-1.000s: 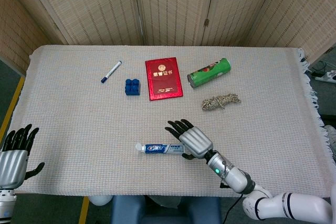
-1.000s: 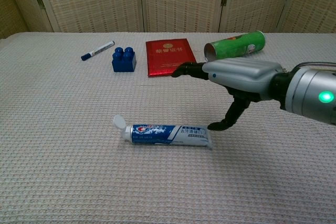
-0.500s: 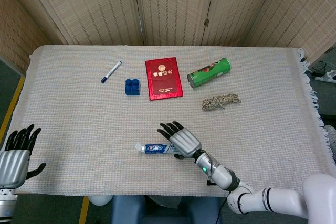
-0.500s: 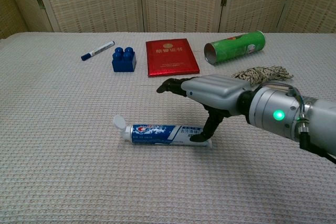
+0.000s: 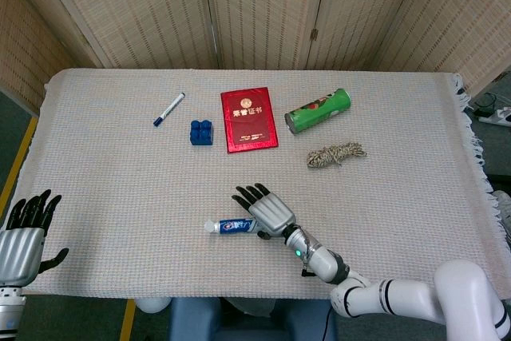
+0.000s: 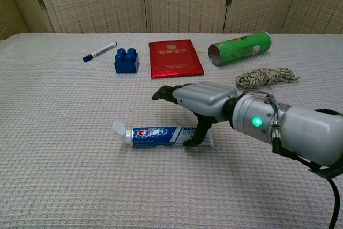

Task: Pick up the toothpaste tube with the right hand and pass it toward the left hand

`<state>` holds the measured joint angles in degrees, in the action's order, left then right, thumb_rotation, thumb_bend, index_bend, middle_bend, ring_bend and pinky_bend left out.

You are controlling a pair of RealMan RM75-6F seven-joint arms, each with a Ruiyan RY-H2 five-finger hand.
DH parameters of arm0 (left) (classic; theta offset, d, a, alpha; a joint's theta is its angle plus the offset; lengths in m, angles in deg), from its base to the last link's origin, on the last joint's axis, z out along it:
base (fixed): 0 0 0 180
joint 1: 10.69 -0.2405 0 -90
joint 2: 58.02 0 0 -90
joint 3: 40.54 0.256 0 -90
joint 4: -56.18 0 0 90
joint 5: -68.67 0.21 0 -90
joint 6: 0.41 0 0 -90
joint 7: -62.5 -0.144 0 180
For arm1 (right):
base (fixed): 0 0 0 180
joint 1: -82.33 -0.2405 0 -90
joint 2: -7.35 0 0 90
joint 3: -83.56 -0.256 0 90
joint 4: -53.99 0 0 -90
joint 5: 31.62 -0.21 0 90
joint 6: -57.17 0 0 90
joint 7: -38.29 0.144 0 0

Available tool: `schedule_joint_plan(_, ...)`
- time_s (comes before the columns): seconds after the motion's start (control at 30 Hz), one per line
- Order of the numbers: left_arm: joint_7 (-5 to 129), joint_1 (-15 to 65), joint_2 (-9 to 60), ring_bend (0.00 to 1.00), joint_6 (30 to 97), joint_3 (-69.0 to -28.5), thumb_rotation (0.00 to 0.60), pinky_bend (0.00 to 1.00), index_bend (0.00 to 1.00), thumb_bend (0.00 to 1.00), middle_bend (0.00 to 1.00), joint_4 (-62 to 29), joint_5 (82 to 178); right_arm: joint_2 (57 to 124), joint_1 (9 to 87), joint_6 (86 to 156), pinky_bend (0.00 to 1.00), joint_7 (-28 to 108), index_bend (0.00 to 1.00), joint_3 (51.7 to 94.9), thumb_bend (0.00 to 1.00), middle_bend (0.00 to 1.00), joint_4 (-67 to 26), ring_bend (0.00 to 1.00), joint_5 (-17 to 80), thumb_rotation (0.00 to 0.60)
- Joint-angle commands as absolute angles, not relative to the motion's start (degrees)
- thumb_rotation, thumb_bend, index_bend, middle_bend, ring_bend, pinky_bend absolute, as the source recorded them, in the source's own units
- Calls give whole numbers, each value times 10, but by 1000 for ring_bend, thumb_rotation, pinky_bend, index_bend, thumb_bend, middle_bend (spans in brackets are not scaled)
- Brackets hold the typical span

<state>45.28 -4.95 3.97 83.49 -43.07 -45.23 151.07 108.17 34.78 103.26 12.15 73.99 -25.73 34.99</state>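
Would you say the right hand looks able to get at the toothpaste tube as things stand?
Probably yes. The right hand is spread above the crimped end of the toothpaste tube, its thumb reaching down to it, and nothing lies between them on the table.

The setting is an indoor robot test area, not a home. A bench (image 5: 104, 165) covered in a beige woven cloth carries unrelated sample items: marker (image 5: 168, 109), blue block (image 5: 201, 132), red booklet (image 5: 250, 120), green can (image 5: 318, 111), rope coil (image 5: 336, 154). Woven folding screens (image 5: 263, 9) enclose the bench.
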Motion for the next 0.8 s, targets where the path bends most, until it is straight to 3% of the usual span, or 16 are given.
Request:
schedule_joint_plan(0.03,453,-49,40,77,834,-431,600,0,51,249,48,-451,1510,1090,338,1031,63,123,0,729,285,23,-242,54,338,600)
schedule_joint_plan(0.23,453,-47,40,77,830,-431,600,0,52,249,48,-449,1506,1098,320,1026,62,129,0,714,276,39,-222,64,327,600)
schedule_joint_plan(0.47,457,-48,40,78,830,-432,600,0,53,249,48,-445,1502,1065,319,1016,86,152,12,733,273,106,-270,140,354,600)
schedule_joint_plan(0.63,457,-47,41,78,829,-430,600,0,54,249,48,-444,1504,1071,315,1015,170,158,168,747,273,213,-268,245,371,600)
schedule_joint_plan(0.8,457,-48,41,78,830,-430,600,0,55,248,48,-445,1502,1086,308,1014,188,155,250,750,273,250,-249,274,371,600)
